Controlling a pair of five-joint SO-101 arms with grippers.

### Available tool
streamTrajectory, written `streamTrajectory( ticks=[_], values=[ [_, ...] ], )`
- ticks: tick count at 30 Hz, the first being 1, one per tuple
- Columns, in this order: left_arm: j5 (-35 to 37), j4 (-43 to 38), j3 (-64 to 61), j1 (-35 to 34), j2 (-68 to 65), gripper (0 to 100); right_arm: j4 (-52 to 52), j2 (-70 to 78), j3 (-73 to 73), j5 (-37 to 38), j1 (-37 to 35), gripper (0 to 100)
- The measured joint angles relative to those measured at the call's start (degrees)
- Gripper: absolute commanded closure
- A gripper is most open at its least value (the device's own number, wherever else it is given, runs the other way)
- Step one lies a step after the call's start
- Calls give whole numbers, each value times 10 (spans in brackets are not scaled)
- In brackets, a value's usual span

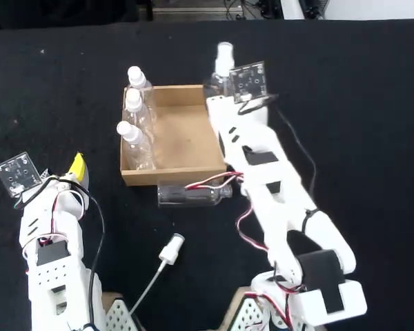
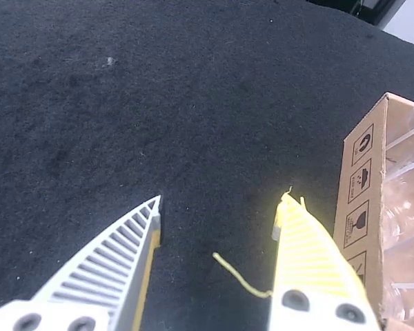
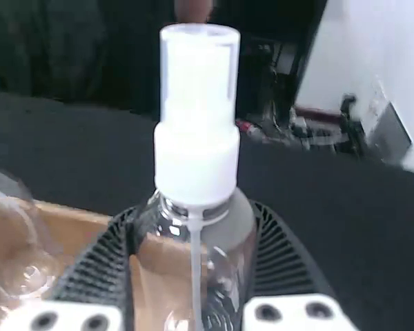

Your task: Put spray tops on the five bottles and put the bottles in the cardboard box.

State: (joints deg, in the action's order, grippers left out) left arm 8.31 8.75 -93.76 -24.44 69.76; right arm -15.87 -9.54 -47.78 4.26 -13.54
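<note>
Bottle (image 3: 196, 179) upright in right gripper (image 3: 193, 227) at cardboard box's (image 1: 172, 178) far corner

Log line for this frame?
right gripper: shut on capped bottle at box corner | left gripper: open | box: three capped bottles | table: uncapped bottle, loose spray top

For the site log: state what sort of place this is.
Likely a robotics lab bench. It has a black-covered table, the right gripper shut on a bottle by a cardboard box, and cables and gear in the room behind.
</note>
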Motion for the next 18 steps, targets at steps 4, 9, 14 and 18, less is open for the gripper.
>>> streamTrajectory(
  ticks=[4, 9, 14, 18],
  values=[
    [0, 0, 0, 0, 0, 755, -89, -1, -22, 0, -28, 942],
    [0, 0, 0, 0, 0, 755, -193, 9, -46, 0, -55, 942],
    [0, 0, 0, 0, 0, 755, -283, 107, -47, 0, -55, 943],
    [0, 0, 0, 0, 0, 755, -362, 171, -47, 0, -59, 971]
  ],
)
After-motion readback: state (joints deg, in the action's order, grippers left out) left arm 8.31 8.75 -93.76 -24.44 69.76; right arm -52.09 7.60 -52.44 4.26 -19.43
